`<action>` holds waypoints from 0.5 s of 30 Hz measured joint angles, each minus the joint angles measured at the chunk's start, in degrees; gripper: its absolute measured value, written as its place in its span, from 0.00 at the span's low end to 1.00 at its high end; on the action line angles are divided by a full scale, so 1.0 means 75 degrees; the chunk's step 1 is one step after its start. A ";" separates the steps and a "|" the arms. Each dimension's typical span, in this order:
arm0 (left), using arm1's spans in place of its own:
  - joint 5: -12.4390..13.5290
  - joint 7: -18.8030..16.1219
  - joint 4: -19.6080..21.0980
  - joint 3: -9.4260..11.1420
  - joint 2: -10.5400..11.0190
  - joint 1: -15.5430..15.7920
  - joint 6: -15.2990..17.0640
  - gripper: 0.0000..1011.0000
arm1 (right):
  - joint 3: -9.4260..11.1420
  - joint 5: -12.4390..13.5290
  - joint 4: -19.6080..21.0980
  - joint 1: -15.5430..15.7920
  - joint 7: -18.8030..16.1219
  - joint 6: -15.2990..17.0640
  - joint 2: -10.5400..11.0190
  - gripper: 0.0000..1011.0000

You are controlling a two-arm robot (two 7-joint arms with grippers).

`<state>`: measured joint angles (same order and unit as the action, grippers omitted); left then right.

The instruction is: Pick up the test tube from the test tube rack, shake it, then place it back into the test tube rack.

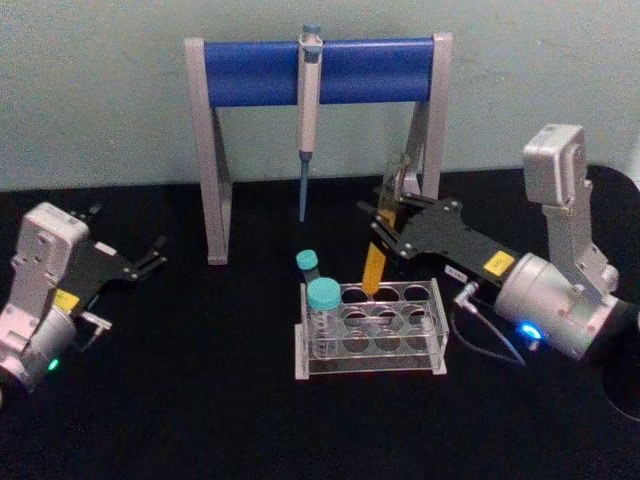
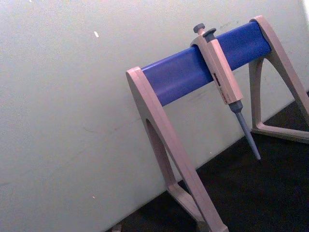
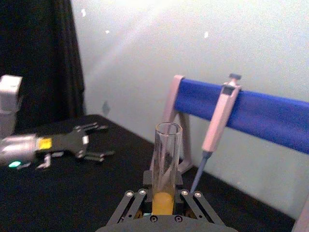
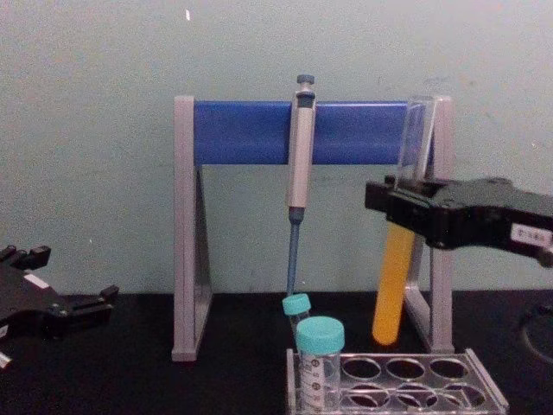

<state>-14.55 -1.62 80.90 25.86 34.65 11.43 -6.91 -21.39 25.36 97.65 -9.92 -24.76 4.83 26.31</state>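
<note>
The test tube (image 1: 376, 268) is a slim clear glass tube with orange-yellow liquid in its lower half. My right gripper (image 1: 386, 226) is shut on its middle and holds it slightly tilted. In the chest view the test tube (image 4: 391, 290) hangs with its bottom just above the back row of the test tube rack (image 4: 486, 391), gripped by my right gripper (image 4: 399, 207). The right wrist view shows the open top of the test tube (image 3: 167, 159) rising between the fingers (image 3: 136, 199). The clear test tube rack (image 1: 436, 300) stands mid-table. My left gripper (image 1: 125, 238) rests open at the far left.
Two teal-capped tubes (image 1: 323, 295) stand at the rack's left end. Behind the rack is a tall grey-and-blue pipette stand (image 1: 245, 72) with a grey pipette (image 1: 308, 110) hanging from its bar. The stand's right leg (image 4: 441, 259) is close behind the held tube. Black tabletop surrounds the rack.
</note>
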 joint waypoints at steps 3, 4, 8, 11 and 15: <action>0.0000 0.0000 0.0000 0.0000 0.0000 0.0000 0.0000 0.99 | -0.0028 -0.0143 -0.0193 -0.0155 0.0286 -0.0078 -0.0203 0.23; 0.0000 0.0000 0.0000 0.0000 0.0000 0.0000 0.0000 0.99 | -0.0029 -0.0219 -0.0271 -0.0206 0.0407 -0.0103 -0.0285 0.23; 0.0000 0.0000 0.0000 0.0000 0.0000 0.0000 0.0000 0.99 | 0.0012 -0.0403 -0.0421 -0.0292 0.0715 -0.0115 -0.0456 0.23; 0.0000 0.0000 0.0000 0.0000 0.0000 0.0000 0.0000 0.99 | 0.0087 -0.0528 -0.0535 -0.0332 0.0896 -0.0102 -0.0561 0.23; 0.0000 0.0000 0.0000 0.0000 0.0000 0.0000 0.0000 0.99 | 0.0202 -0.0656 -0.0583 -0.0333 0.0989 -0.0070 -0.0627 0.23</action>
<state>-14.55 -1.62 80.90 25.86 34.64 11.43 -6.91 -19.88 20.44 93.28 -12.41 -17.35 4.30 21.61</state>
